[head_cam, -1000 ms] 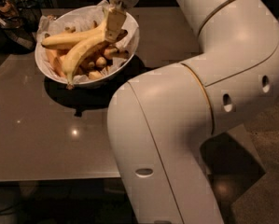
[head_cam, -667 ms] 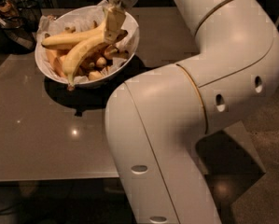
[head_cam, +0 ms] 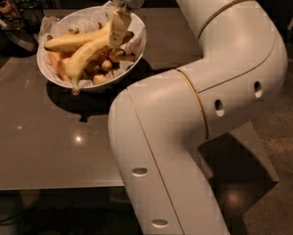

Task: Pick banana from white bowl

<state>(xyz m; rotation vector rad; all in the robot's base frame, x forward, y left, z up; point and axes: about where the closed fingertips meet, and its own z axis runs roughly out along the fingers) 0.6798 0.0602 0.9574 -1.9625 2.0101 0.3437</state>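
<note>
Change: next to nothing in the bowl since a second ago; the bananas lie as they did and the gripper (head_cam: 118,29) has stayed at the same spot, while only the arm's (head_cam: 200,97) big near links have shifted slightly
Meaning for the task: judged from this, the grasp is being settled, not yet a lift; the banana has not come away from the pile
Banana: the banana (head_cam: 85,58), long and pale greenish-yellow, lies in the white bowl (head_cam: 139,48), slanting from its stem, which hangs over the rim on the near left, up to the gripper on the right side of the bowl
Neighbours: a large banana (head_cam: 70,42), deeper yellow, lies across just behind it and touches it; small bananas (head_cam: 101,66) are tucked beneath
Bowl: stands on the table (head_cam: 48,146) close to its far edge, left of the middle
Gripper: points down from above into the right part of the bowl, at the upper end of the banana and seemingly touching it; whether it is open or clamped cannot be told
Arm pose: rises from the near edge of the table, folds sharply at the elbow on the right, then reaches back across to the far edge, the wrist turned down over the bowl
Risk: the large banana may drag along when lifting begins
</note>
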